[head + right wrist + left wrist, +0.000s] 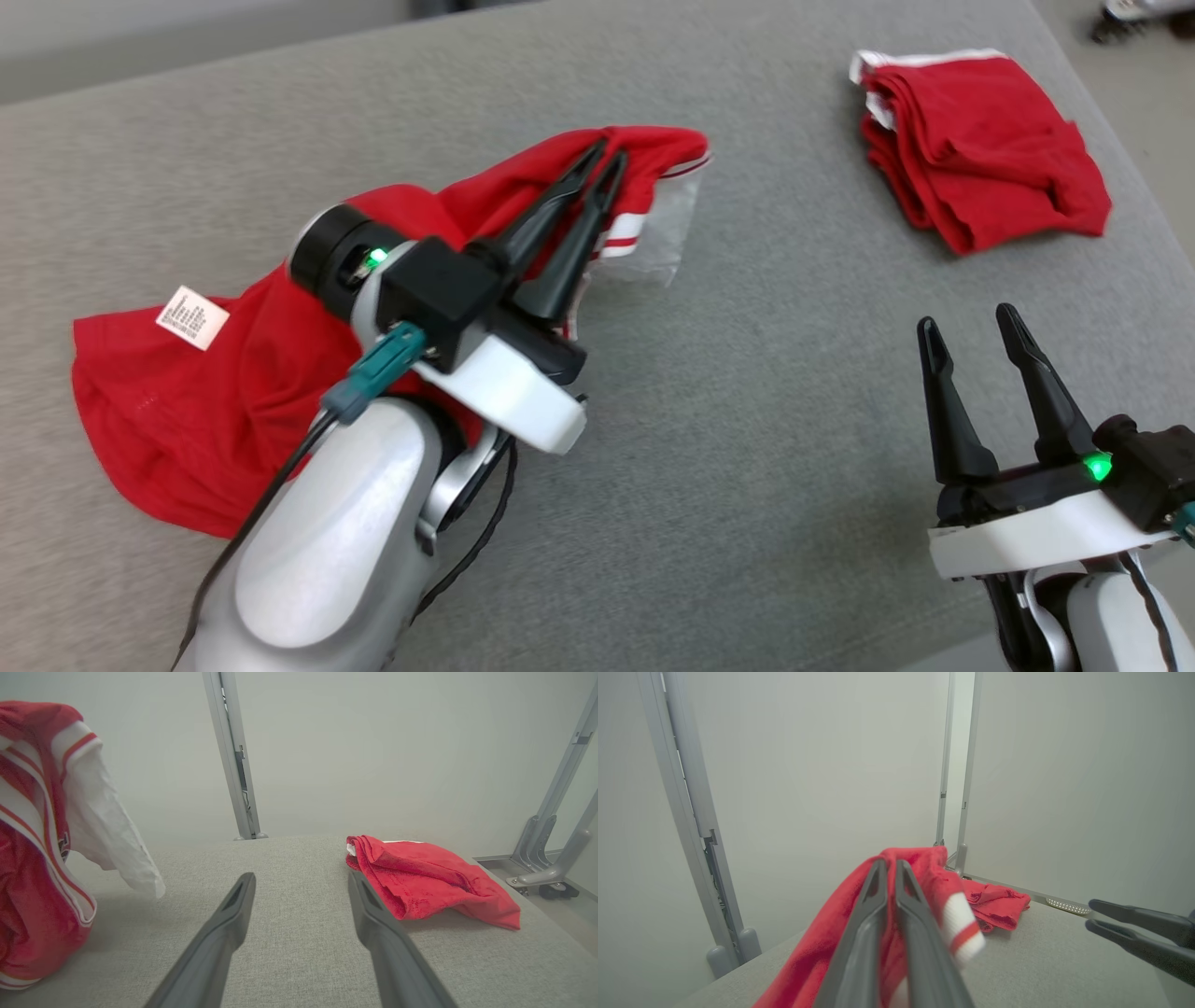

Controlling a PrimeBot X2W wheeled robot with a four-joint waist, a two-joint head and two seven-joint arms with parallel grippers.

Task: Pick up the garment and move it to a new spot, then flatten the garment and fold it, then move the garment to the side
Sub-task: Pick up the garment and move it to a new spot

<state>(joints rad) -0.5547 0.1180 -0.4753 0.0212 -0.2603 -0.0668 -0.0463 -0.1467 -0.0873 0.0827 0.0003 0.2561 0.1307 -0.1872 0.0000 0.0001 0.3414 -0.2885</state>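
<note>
A grey cloth-covered table (747, 420) stands before pale plain walls (373, 742) with grey metal posts (236, 765).

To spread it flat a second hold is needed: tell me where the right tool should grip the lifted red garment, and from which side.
Likely best: the striped white band of the garment, hanging beneath where the shut left tool pinches it. Come in from the robot's right with the open right tool: that edge hangs loose and faces that side.

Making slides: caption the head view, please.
Left gripper pinches the red garment above the grey table; right gripper open, folded red pile beyond.
</note>
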